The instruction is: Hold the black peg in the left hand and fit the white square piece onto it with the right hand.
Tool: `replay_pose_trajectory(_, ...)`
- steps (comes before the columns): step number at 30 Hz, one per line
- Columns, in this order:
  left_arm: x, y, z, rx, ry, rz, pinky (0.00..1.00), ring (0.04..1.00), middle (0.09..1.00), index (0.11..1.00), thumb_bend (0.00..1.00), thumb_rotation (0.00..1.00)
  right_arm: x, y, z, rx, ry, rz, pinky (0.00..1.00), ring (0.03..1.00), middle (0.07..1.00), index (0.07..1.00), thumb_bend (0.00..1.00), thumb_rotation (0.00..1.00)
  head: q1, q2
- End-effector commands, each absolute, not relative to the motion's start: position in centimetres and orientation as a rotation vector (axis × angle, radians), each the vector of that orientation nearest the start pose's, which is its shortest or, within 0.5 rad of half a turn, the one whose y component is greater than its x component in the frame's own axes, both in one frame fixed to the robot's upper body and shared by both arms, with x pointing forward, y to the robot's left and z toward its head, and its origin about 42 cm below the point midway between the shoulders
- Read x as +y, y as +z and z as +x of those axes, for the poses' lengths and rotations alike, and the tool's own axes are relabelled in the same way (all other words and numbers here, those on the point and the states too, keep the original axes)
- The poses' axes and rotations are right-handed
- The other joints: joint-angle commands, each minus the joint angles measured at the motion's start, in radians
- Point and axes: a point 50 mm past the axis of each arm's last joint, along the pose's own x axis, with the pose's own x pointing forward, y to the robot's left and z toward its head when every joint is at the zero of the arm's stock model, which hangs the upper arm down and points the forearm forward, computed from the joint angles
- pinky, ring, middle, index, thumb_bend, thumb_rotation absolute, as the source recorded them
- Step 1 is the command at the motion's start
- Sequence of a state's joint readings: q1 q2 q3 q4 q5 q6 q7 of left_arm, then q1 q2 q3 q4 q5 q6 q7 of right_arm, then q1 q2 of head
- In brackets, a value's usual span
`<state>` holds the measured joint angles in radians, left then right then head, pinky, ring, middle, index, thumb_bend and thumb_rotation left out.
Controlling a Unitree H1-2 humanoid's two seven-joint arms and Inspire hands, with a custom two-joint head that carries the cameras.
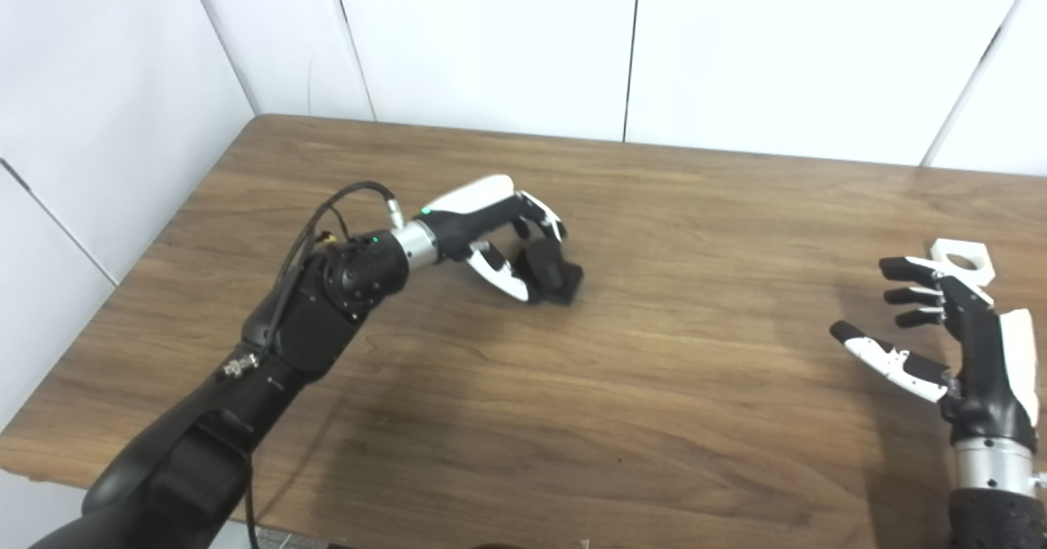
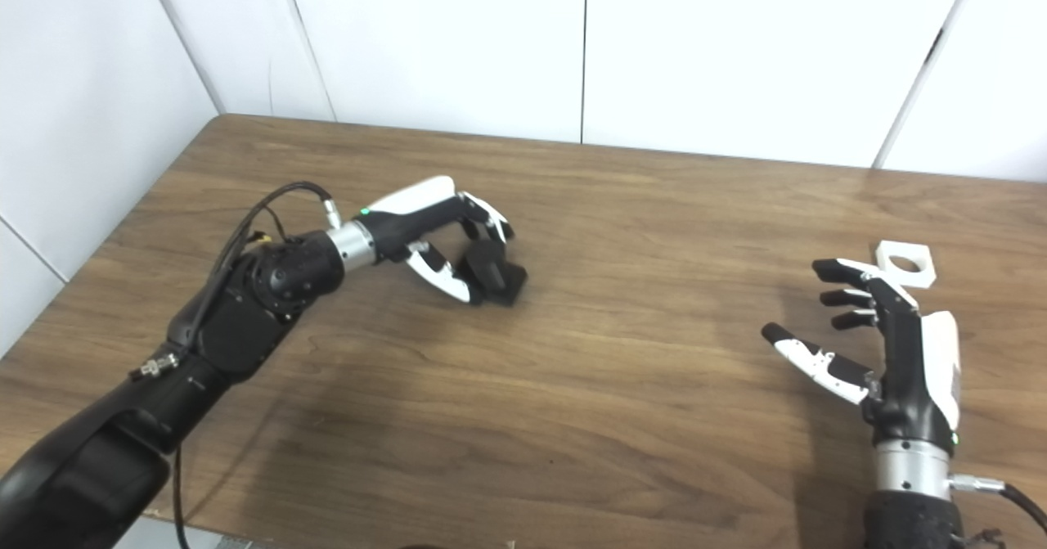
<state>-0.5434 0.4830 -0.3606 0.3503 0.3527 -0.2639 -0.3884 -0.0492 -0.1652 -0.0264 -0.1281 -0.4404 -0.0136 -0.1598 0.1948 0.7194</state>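
Observation:
The black peg (image 1: pixel 554 272) rests on the wooden table (image 1: pixel 654 385), left of centre. My left hand (image 1: pixel 491 226) reaches in from the left and wraps it, fingers curled over its top and thumb against its near side. The white square piece (image 1: pixel 963 259), with a round hole, lies flat near the table's right edge. My right hand (image 1: pixel 949 328) is open and empty, fingers spread, just in front of the white piece, with its fingertips close to the piece's near edge. In the right eye view the peg (image 2: pixel 495 277) and the piece (image 2: pixel 905 263) show the same way.
White wall panels (image 1: pixel 491 42) stand behind the table and along its left side. The table's near edge (image 1: pixel 409 533) runs along the bottom. A black cable (image 1: pixel 343 205) loops above my left wrist.

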Motion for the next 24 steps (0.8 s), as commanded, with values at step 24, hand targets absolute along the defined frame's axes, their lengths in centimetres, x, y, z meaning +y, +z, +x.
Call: replay_pose_trajectory(24,18.7,16.1,38.4,-0.411,-1.034,1.116,0.66,0.805,0.796,0.49,0.52,0.08,-25.7,18.3,30.3,-0.353,-0.233,-0.59,0.53,0.64,0.714,0.684,0.64,0.14,-0.115,0.033)
